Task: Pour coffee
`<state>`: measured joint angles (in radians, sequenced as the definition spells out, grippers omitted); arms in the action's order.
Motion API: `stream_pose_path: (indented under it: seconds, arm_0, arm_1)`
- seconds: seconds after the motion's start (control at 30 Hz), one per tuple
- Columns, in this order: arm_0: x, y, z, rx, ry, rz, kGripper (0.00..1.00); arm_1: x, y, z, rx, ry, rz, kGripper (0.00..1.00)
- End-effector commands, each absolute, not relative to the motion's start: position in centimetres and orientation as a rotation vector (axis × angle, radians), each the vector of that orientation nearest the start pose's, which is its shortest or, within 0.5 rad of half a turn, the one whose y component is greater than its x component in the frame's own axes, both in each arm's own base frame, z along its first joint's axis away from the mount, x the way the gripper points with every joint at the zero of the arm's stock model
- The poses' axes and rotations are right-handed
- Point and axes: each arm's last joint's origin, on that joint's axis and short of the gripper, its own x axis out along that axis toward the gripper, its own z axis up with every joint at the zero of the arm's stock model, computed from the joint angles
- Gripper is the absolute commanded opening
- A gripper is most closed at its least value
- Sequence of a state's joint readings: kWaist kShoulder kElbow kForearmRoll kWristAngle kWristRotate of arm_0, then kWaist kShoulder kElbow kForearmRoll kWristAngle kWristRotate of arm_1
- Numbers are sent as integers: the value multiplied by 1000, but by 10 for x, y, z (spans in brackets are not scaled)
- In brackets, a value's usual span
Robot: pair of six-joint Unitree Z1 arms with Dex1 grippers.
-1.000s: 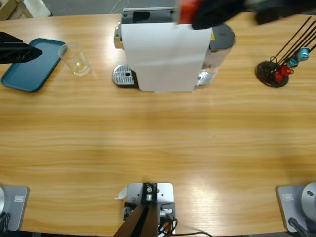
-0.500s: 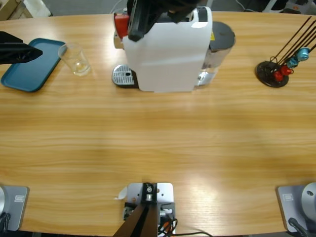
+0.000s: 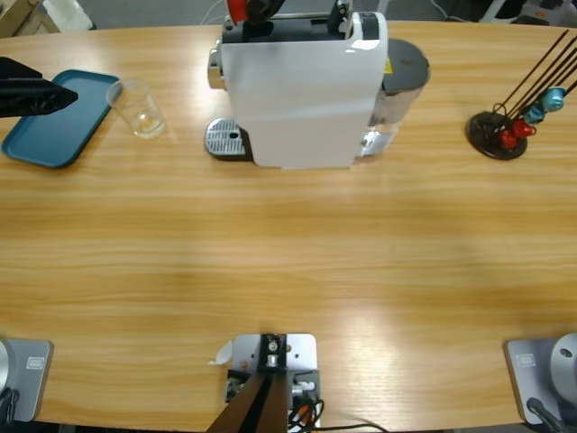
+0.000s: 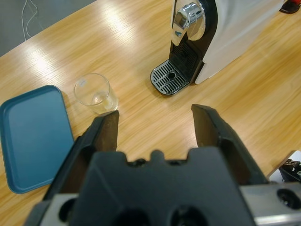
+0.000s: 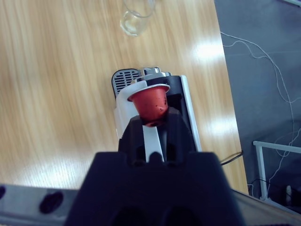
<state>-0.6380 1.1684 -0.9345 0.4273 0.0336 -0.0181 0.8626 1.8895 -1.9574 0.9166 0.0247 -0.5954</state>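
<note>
A white coffee machine (image 3: 302, 90) stands at the table's far middle, its drip grate (image 3: 225, 138) facing left. An empty-looking clear glass (image 3: 137, 108) stands left of the grate, beside a blue tray (image 3: 54, 122). Coffee is out of view. My right gripper (image 5: 153, 117) hangs above the machine (image 5: 155, 127), shut on a red capsule (image 5: 150, 101); in the high view it (image 3: 257, 7) shows at the top edge with the capsule (image 3: 236, 9). My left gripper (image 4: 155, 113) is open and holds nothing, over the tray's edge (image 3: 63, 94), short of the glass (image 4: 96, 94).
A black capsule stand (image 3: 496, 135) with red and blue capsules on thin rods sits at the far right. The machine's grey water tank (image 3: 406, 68) sticks out on its right side. Bare wooden table (image 3: 288, 262) stretches across the whole near half.
The right arm carried the red capsule leftward over the machine's top and drew back toward the far edge, uncovering the machine. The left gripper, glass and tray have not moved.
</note>
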Motion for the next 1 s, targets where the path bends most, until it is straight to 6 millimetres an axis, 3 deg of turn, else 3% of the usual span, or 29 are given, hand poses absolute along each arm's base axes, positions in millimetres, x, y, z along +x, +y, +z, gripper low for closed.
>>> stream_pose_path:
  seconds: [0.03,0.47,1.0]
  arm_0:
    - [149,-111,342,233,686,-593,660]
    - [149,-111,343,234,681,-594,660]
    - [148,-110,344,234,674,-595,660]
  arm_1:
    - [284,322,386,-890,610,1094,0]
    - [306,315,382,-870,625,1051,0]
    - [309,318,376,-862,640,1062,0]
